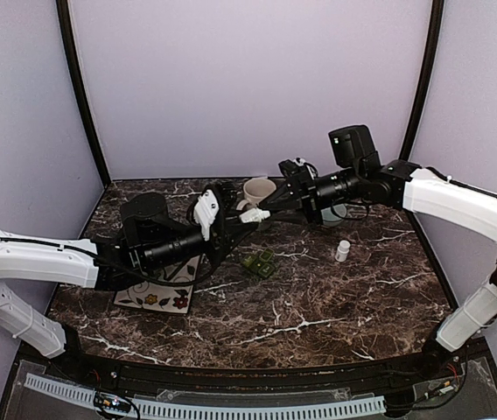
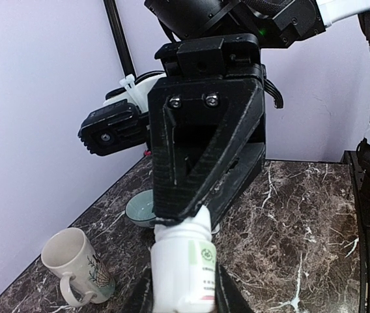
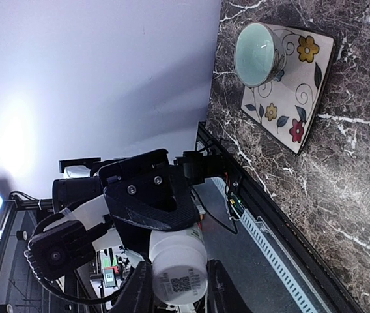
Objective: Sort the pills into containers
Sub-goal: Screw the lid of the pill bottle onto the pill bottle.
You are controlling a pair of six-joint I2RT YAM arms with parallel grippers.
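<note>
A white pill bottle (image 1: 255,213) is held in the air between both arms, above the table's middle. My left gripper (image 2: 184,287) is shut on the bottle's body (image 2: 182,264). My right gripper (image 3: 177,287) is shut on its cap end (image 3: 178,264), opposite the left one. In the top view the left gripper (image 1: 241,218) and the right gripper (image 1: 275,203) meet at the bottle. The containers, a dark green pill box (image 1: 259,262), lie on the table just in front of them. No pills show.
A cream mug (image 1: 257,190) stands behind the grippers. A teal bowl (image 1: 336,215) sits under the right arm. A small white bottle (image 1: 342,251) stands to the right. A flowered plate (image 1: 157,296) lies under the left arm, and the right wrist view shows a bowl (image 3: 258,53) on it.
</note>
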